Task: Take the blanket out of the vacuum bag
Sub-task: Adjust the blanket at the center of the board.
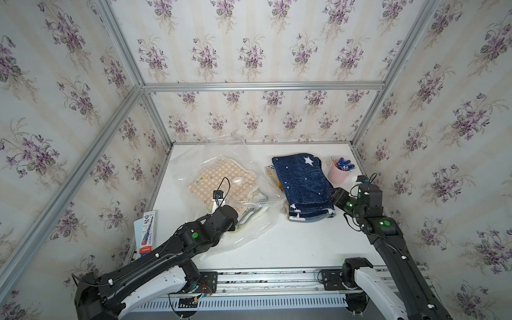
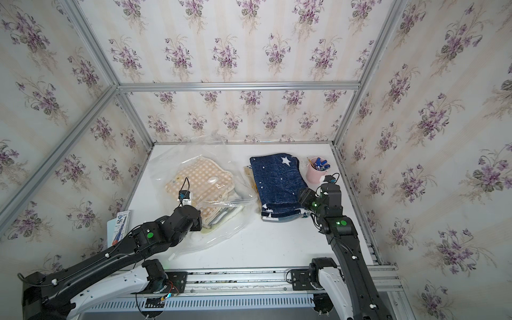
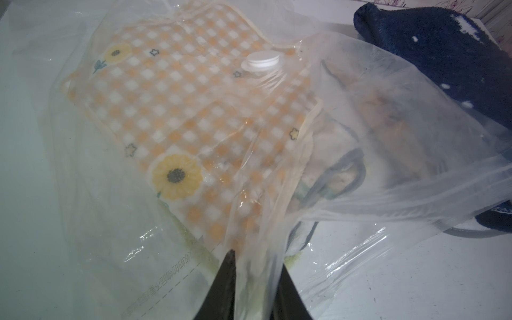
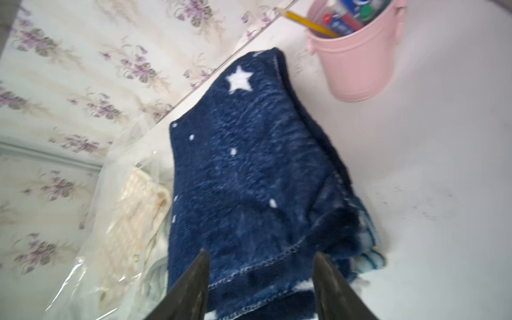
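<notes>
The vacuum bag (image 1: pixel 191 163) (image 2: pixel 169 163) (image 3: pixel 110 221), clear and crinkly with a round white valve cap (image 1: pixel 237 180) (image 3: pixel 260 62), lies on the left of the white table. An orange checked cloth with sunflowers (image 3: pixel 177 110) is inside it. My left gripper (image 3: pixel 256 257) is shut on a bunched fold of the bag's plastic at its near end. A folded navy blanket with white stars (image 1: pixel 302 182) (image 2: pixel 279 182) (image 4: pixel 249 166) lies outside the bag, to its right. My right gripper (image 4: pixel 261 257) (image 1: pixel 332 194) is open at the blanket's near edge, holding nothing.
A pink bucket of pens (image 1: pixel 339 173) (image 2: pixel 317 173) (image 4: pixel 357 61) stands at the back right, close to the right arm. A flat printed package (image 1: pixel 145 230) (image 2: pixel 119 227) leans at the table's left edge. Wallpapered walls enclose three sides.
</notes>
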### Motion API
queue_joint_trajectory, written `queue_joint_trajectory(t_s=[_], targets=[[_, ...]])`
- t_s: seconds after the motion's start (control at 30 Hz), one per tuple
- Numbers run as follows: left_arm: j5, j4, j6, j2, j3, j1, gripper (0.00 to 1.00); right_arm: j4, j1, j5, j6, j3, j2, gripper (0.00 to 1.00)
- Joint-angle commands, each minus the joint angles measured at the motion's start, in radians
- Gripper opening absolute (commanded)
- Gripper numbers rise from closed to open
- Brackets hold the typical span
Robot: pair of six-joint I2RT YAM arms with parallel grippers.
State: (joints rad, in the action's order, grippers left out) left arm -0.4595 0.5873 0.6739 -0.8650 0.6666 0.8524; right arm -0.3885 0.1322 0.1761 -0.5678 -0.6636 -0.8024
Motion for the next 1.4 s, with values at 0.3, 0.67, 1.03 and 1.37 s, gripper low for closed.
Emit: queue_joint_trajectory(t_s=[0.3,0.67,1.03,1.37], targets=[[-0.003,0.061,0.111,0.036,-0.003,-0.001,0.24,0.406,0.357,0.041,-0.112,0.07,-0.372,0.03],[0.008,0.092,0.165,0.066,-0.001,-0.001,0.24,0.454,0.359,0.116,-0.124,0.176,-0.376,0.05],[-0.001,0.04,0.13,0.008,-0.004,-0.001,0.25,0.354,0.359,0.219,-0.088,0.09,-0.261,0.19],[-0.008,-0.04,0.093,-0.003,-0.051,-0.003,0.25,0.318,0.514,0.3,-0.058,0.1,-0.137,0.21]])
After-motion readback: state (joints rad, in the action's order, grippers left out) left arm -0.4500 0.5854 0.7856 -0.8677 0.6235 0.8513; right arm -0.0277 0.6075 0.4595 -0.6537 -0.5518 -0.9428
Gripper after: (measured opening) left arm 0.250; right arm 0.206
